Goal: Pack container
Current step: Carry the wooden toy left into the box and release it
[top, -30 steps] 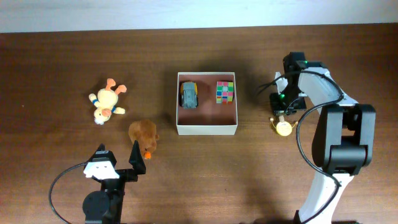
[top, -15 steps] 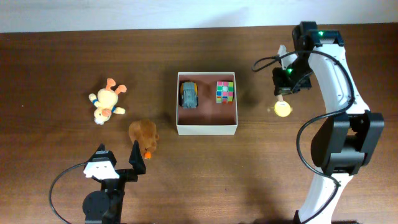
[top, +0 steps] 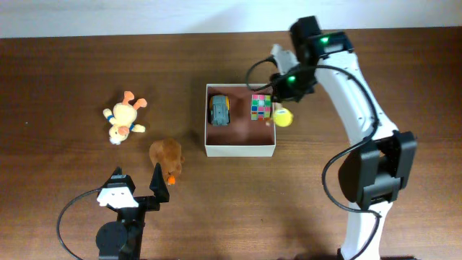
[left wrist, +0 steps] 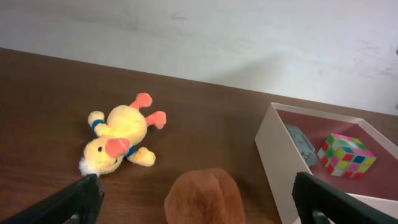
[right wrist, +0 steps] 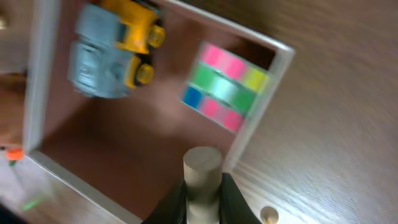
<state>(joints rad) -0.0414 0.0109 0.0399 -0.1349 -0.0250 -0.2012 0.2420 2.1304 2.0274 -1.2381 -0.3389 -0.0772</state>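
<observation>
The square white-walled container (top: 240,150) with its pink-brown floor sat centrally. The left gripper (left wrist: 199,208) idled, fingers wide. The right gripper (right wrist: 203,198) was pinched on the pale peg of a small yellow round toy (top: 284,118) and hung over the container's right wall. I'd move further inward before releasing.

Right wrist view was motion-blurred: grey-and-yellow toy car (right wrist: 112,53) and multicoloured puzzle cube (right wrist: 227,87) were smeared, detail unreadable. The pale cylindrical peg (right wrist: 202,174) ran off the bottom edge between the right gripper (right wrist: 202,208) fingers; lower end unseen.
Left wrist view: brown furry plush toy (left wrist: 202,199) was cut by the bottom edge. The white-walled square container (left wrist: 273,162) was cut at right. The left gripper (left wrist: 196,198) showed fingertips (left wrist: 74,200) only.
</observation>
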